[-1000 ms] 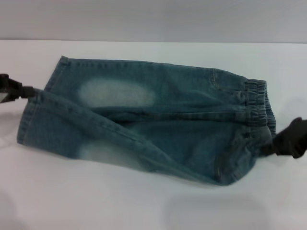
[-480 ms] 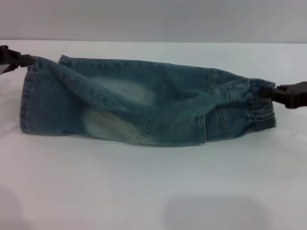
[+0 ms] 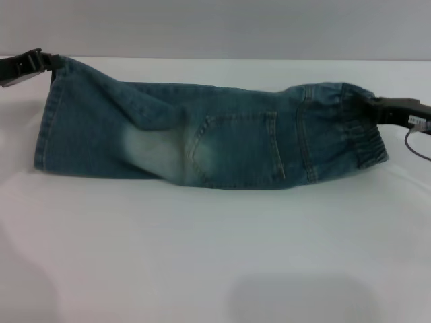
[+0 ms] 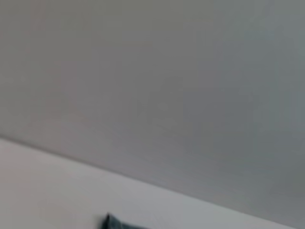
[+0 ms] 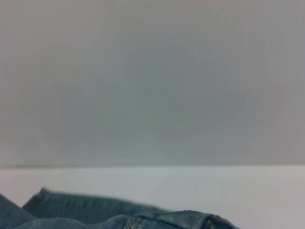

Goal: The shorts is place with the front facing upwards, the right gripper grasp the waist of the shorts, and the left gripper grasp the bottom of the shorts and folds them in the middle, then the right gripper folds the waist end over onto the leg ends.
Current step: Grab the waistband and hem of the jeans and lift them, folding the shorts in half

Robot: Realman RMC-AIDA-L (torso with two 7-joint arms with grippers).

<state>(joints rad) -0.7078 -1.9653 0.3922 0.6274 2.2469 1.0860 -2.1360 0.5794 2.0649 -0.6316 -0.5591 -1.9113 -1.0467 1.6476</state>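
The blue denim shorts (image 3: 202,138) lie folded lengthwise across the white table (image 3: 215,256) in the head view, a back pocket showing on top. Their leg ends are at the left and the elastic waist (image 3: 350,128) at the right. My left gripper (image 3: 50,64) is shut on the upper corner of the leg hem at the far left, holding it lifted. My right gripper (image 3: 367,104) is shut on the top of the waistband at the far right. A strip of denim (image 5: 124,217) shows in the right wrist view, and a small denim tip (image 4: 112,222) in the left wrist view.
A grey wall (image 3: 215,27) rises behind the table's far edge. A thin cable (image 3: 416,142) loops off my right gripper at the picture's right edge. Bare white tabletop lies in front of the shorts.
Both grippers carried the near edge of the shorts up and over toward the far edge. The near leg now covers the far one, with the back pocket on top.
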